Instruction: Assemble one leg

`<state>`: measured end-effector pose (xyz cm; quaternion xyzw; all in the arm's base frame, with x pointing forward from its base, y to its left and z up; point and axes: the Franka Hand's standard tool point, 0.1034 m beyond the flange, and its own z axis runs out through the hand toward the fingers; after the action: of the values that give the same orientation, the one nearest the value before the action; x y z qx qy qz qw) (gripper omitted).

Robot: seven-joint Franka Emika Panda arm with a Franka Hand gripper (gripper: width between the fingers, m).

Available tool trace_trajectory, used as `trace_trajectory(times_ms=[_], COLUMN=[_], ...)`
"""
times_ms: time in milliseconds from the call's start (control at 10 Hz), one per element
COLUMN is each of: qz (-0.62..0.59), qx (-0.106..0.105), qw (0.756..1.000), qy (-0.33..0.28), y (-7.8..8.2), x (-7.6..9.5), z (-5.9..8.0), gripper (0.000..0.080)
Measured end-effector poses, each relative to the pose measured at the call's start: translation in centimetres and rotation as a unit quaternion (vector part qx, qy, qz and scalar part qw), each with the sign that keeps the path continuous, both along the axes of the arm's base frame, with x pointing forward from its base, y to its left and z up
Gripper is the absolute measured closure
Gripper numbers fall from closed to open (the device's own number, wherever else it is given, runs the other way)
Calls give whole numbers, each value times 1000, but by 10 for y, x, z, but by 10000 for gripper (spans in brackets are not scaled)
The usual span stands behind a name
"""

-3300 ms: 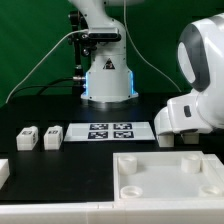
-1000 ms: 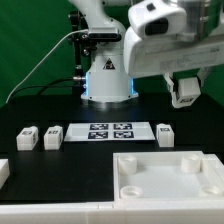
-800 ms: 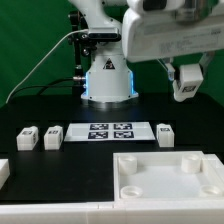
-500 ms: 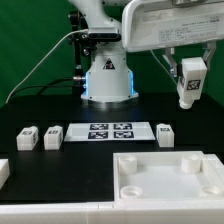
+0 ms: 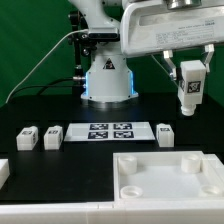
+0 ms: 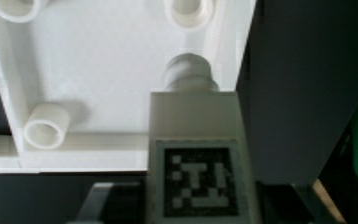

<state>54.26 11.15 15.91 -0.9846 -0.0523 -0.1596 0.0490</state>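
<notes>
At the exterior view's left two loose legs (image 5: 27,137) (image 5: 52,135) are lying on the table (image 5: 30,108) beside the marker board (image 5: 110,131), a third leg (image 5: 165,133) is sitting just off its right end, and farther right the gripper (image 5: 186,70) is clamping the leg (image 5: 189,95) upright in the air above the white panel (image 5: 170,182).

leg (image 5: 188,84): white, black-and-white marker | table (image 5: 40,108): black | backdrop (image 5: 28,30): green

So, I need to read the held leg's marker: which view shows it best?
The wrist view: the leg fills it, marker large and facing the camera. The exterior view shows the leg small, hanging from the gripper, marker clearly visible.
</notes>
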Motion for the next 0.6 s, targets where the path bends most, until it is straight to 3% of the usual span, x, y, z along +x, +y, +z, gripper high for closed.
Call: trace_trajectory(times_ms=[200,300,400,600], qz=[14,9,10,13], qx=[6,13,18,17], qw=[1000,999,998,998], qy=[-17,-40,-63,-59], y=[-6,-4,3,3], x=[53,66,70,69], z=[-13,-15,-20,-21], gripper=[507,507,507,507])
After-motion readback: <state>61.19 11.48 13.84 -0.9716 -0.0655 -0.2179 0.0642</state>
